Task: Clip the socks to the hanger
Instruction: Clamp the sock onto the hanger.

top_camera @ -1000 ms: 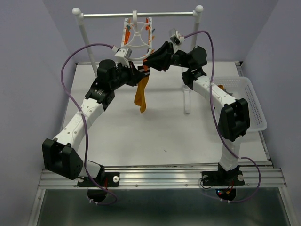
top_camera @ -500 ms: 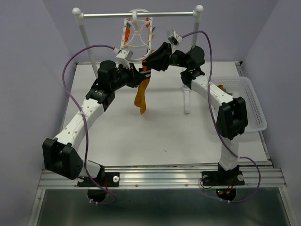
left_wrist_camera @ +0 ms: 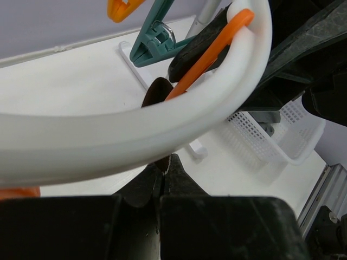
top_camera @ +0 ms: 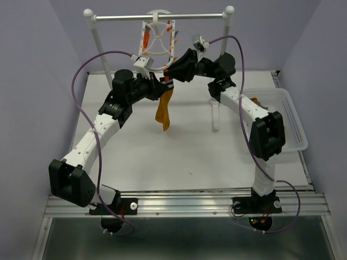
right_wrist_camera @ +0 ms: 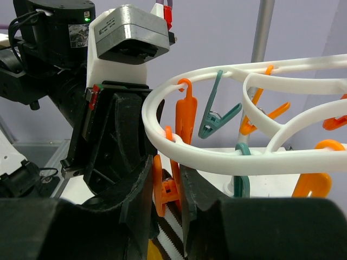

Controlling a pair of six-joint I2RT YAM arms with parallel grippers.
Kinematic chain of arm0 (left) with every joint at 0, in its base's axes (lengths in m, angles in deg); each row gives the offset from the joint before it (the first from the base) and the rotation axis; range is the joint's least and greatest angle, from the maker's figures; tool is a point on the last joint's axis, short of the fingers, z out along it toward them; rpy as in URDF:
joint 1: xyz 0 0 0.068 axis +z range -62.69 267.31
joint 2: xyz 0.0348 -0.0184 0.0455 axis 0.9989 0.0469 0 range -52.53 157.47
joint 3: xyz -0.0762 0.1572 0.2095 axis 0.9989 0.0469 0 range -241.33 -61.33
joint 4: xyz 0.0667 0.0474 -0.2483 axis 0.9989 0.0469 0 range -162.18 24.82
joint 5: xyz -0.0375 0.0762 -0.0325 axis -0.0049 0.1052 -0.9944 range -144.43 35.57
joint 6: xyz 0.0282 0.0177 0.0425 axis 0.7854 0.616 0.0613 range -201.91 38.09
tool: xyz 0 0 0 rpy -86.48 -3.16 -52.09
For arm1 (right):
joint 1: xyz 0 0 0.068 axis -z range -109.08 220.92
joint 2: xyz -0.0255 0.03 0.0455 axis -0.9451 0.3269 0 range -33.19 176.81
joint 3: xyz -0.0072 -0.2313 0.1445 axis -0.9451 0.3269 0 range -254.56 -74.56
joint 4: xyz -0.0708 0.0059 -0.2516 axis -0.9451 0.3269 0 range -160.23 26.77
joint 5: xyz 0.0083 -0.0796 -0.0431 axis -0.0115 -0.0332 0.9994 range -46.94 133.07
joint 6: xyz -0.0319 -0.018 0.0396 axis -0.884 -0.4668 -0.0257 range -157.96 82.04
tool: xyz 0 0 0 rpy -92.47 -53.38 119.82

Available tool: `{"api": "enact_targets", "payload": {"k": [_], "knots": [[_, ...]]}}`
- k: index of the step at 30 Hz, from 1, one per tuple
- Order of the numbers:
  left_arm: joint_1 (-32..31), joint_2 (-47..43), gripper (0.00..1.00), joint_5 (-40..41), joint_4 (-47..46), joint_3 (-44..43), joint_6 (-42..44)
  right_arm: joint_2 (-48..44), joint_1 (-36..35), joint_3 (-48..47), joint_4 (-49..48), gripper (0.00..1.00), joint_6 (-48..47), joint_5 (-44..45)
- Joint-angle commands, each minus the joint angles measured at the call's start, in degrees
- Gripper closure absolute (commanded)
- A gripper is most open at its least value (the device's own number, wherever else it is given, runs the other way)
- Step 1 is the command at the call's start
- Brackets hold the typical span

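We note the left gripper (left_wrist_camera: 164,163) jaws pressed together, pinching the mustard-orange fabric sock (top_camera: 164,111) under the white plastic oval hanger (top_camera: 157,40). The right gripper (right_wrist_camera: 167,181) is narrowly parted, squeezing the hanger's orange plastic clip (right_wrist_camera: 161,190).

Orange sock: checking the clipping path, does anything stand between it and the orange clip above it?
Nothing visible does: the orange sock's striped cuff lies just under the orange clip pinched by the right end effector.

— Where does the top view sit?
— High behind the arm bases at 6 o'clock, facing 12 toward the rail (top_camera: 160,17).
— And the wrist views?
— Both sit close by the hanger (left_wrist_camera: 135,135) rim, which all three views share.
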Motion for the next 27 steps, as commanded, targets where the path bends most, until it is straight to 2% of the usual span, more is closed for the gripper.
{"api": "enact_targets", "payload": {"k": [1, 22, 24, 25, 27], "knots": [[-0.13, -2.39, 1.0, 1.86, -2.89, -2.02, 1.32, -1.2, -0.11, -0.88, -0.84, 0.99, 0.51, -3.23], [-0.21, -4.5, 1.0, -1.39, -6.76, -1.67, 1.14, -0.68, 0.42, -0.7, -0.4, 0.99, 2.62, -2.53], [-0.13, -4.5, 1.0, -1.38, -6.76, -1.93, 1.14, -0.68, 0.42, -0.7, -0.49, 0.92, 3.15, -2.09], [-0.13, -4.5, 1.0, -1.47, -6.76, -1.84, 1.14, -0.77, 0.42, -0.62, -0.49, 0.79, 3.15, -1.74], [-0.13, -4.5, 1.0, -1.3, -6.76, -1.67, 1.14, -0.94, 0.42, -0.18, -0.66, 0.64, 2.89, -1.3]]}}
